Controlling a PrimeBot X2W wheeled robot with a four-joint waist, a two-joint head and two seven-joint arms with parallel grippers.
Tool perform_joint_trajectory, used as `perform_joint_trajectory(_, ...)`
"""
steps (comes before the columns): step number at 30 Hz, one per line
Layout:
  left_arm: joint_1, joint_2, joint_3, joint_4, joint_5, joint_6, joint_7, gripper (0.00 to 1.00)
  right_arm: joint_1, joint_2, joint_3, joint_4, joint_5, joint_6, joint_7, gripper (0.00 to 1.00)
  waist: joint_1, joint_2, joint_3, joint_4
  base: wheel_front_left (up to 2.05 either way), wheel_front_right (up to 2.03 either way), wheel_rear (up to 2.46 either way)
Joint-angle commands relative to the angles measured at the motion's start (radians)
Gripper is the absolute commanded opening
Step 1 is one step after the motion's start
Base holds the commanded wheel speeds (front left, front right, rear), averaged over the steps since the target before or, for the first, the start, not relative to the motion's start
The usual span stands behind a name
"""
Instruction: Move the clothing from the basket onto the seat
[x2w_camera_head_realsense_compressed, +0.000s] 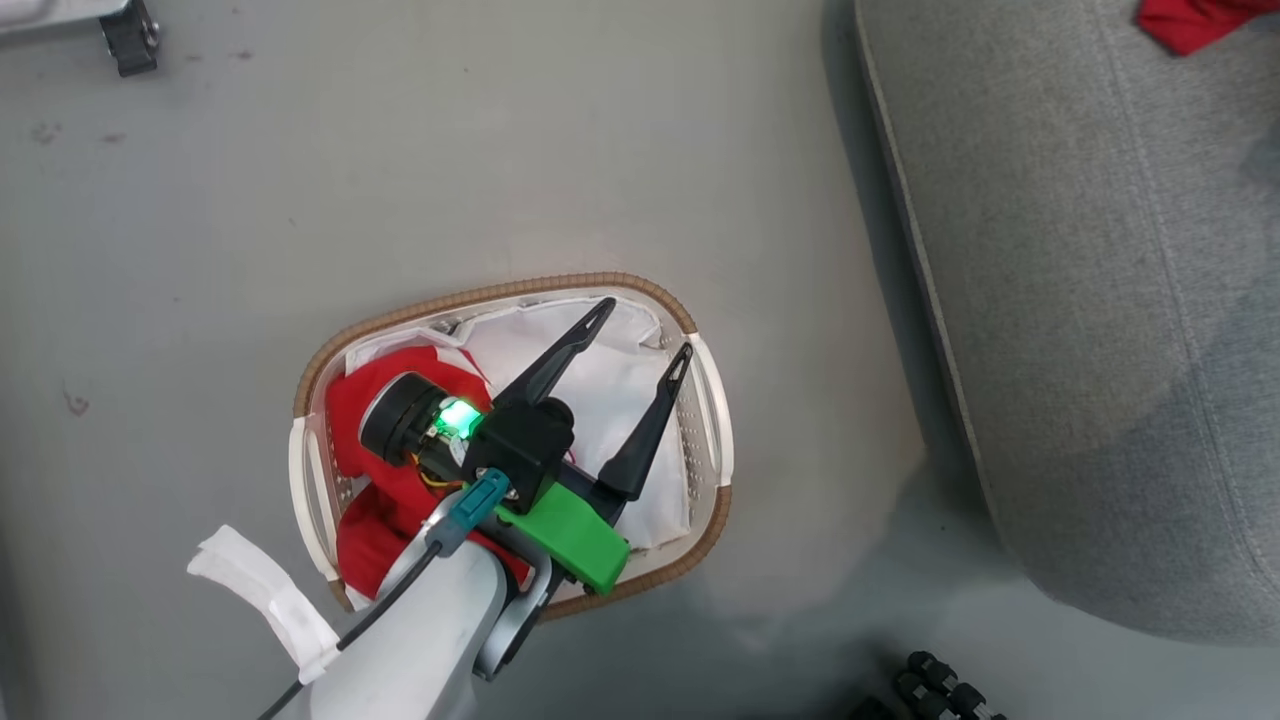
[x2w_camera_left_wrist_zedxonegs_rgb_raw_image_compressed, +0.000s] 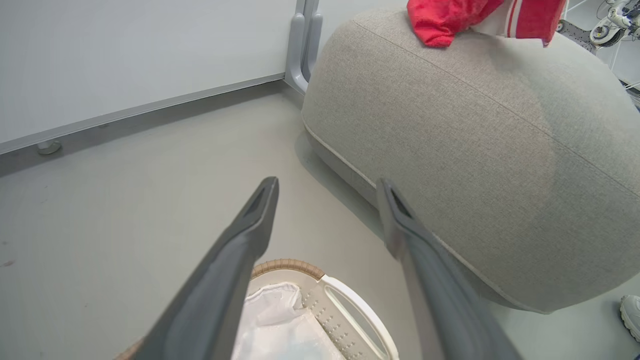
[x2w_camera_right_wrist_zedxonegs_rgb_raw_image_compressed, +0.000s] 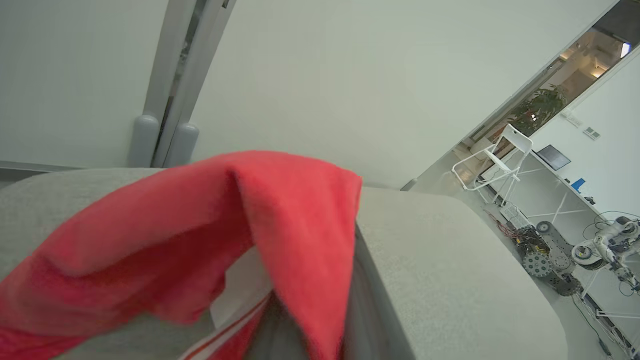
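Here, the left gripper (x2w_camera_head_realsense_compressed: 645, 328) hangs over the laundry basket (x2w_camera_head_realsense_compressed: 500, 292) on the floor (x2w_camera_head_realsense_compressed: 300, 200), its two dark fingers spread wide and holding nothing. Below it lie the white liner (x2w_camera_head_realsense_compressed: 620, 400) and a red garment (x2w_camera_head_realsense_compressed: 375, 540), bunched at the basket's left end. The grey seat (x2w_camera_head_realsense_compressed: 1100, 300) stands just beside the basket, and a striped red garment (x2w_camera_left_wrist_zedxonegs_rgb_raw_image_compressed: 440, 22) lies on its top. In the right wrist view the right gripper (x2w_camera_right_wrist_zedxonegs_rgb_raw_image_compressed: 325, 325) is closed on that striped cloth, which drapes over its blurred fingers.

Pale forearm (x2w_camera_head_realsense_compressed: 430, 640), black cable (x2w_camera_head_realsense_compressed: 385, 608), green bracket (x2w_camera_head_realsense_compressed: 570, 535), dark left hand (x2w_camera_head_realsense_compressed: 645, 328)
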Motion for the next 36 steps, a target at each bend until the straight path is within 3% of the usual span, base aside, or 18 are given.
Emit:
perform_joint_trajectory(1, -0.018, 0.013, 0.0, 0.0, -0.003, 0.003, 0.002, 1.0, 0.011, -0.003, -0.018, 0.014, -0.013, -0.001, -0.007, 0.0, -0.0002, -0.0001, 0.021, 0.006, 0.0, 0.0, 0.0)
perform_joint_trajectory(2, -0.02, 0.014, -0.001, 0.0, -0.003, 0.003, 0.003, 1.0, 0.018, 0.001, -0.026, 0.025, -0.022, -0.001, -0.007, 0.0, -0.0002, -0.0001, 0.023, 0.005, 0.0, 0.0, 0.0)
perform_joint_trajectory(4, -0.02, 0.016, 0.0, 0.008, -0.007, 0.007, -0.002, 1.0, 0.036, 0.026, -0.045, 0.056, -0.043, -0.001, -0.008, 0.35, -0.0002, -0.0001, 0.023, 0.002, 0.0, 0.0, 0.0)
perform_joint_trajectory(5, -0.019, 0.017, 0.001, 0.01, -0.007, 0.008, -0.004, 1.0, 0.039, 0.03, -0.045, 0.061, -0.047, -0.001, -0.009, 0.45, -0.0002, -0.0001, 0.022, 0.0, 0.0, 0.0, 0.0)
perform_joint_trajectory(6, -0.018, 0.018, 0.002, 0.013, -0.011, 0.008, -0.005, 1.0, 0.044, 0.034, -0.044, 0.068, -0.052, -0.001, -0.009, 0.98, -0.0002, -0.0001, 0.02, -0.001, 0.0, 0.0, 0.0)
perform_joint_trajectory(23, 0.033, -0.004, 0.025, 0.107, -0.074, 0.001, -0.056, 1.0, 0.269, 0.113, 0.058, -0.028, 0.053, -0.001, -0.011, 1.0, -0.0002, -0.0001, -0.142, -0.036, 0.0, 0.0, 0.0)
perform_joint_trajectory(36, 0.088, -0.065, 0.116, 0.162, -0.131, 0.005, -0.08, 1.0, 0.332, 0.095, 0.174, -0.113, 0.129, -0.001, -0.01, 1.0, -0.0002, -0.0001, -0.353, 0.062, 0.0, 0.0, 0.0)
